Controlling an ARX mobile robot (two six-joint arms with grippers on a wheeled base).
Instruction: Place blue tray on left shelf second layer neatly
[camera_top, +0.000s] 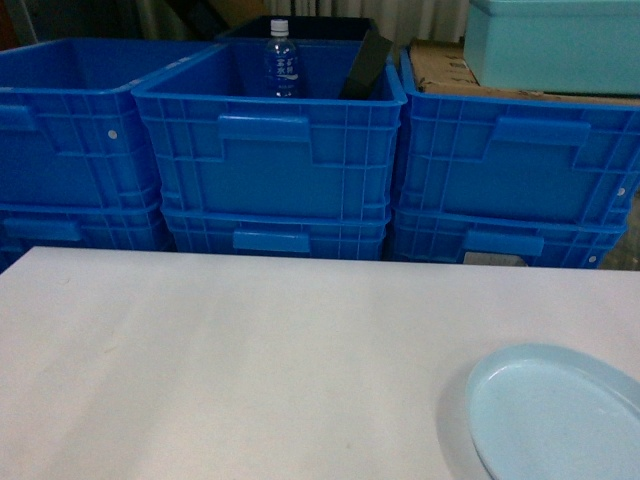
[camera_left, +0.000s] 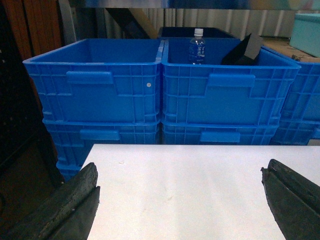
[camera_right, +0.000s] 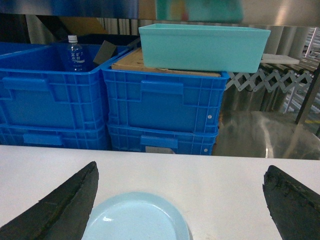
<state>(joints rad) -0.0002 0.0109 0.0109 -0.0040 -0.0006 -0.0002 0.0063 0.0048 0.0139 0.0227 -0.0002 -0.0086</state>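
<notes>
Nearest you, the blue tray (camera_top: 556, 412) lies flat on the white surface (camera_top: 230, 360) at the lower right of the head view, cut off by the frame edge. It is a pale sky-blue oval dish of smooth plastic with a low raised rim; being oval, it has a long axis. You can see nothing in it.

Your right claw (camera_right: 181, 200) is spread wide, its dark rough fingers (camera_right: 65, 207) standing either side of the tray (camera_right: 136, 217) without touching it. Your left claw (camera_left: 182, 197) is likewise spread wide over bare surface, well away from the tray.

Behind the surface, deep-blue ribbed crates (camera_top: 270, 150) are stacked two high in three columns. The middle top crate holds an upright clear bottle (camera_top: 282, 60) with a white cap and a dark slab (camera_top: 365, 65) leaning against its wall. The right top crate (camera_right: 162, 102) is covered by brown cardboard (camera_right: 127, 64), on which sits a pale turquoise rectangular box (camera_right: 202, 47); you cannot see inside it. Shiny steel rails of the left shelf (camera_right: 70, 7) run above the crates
</notes>
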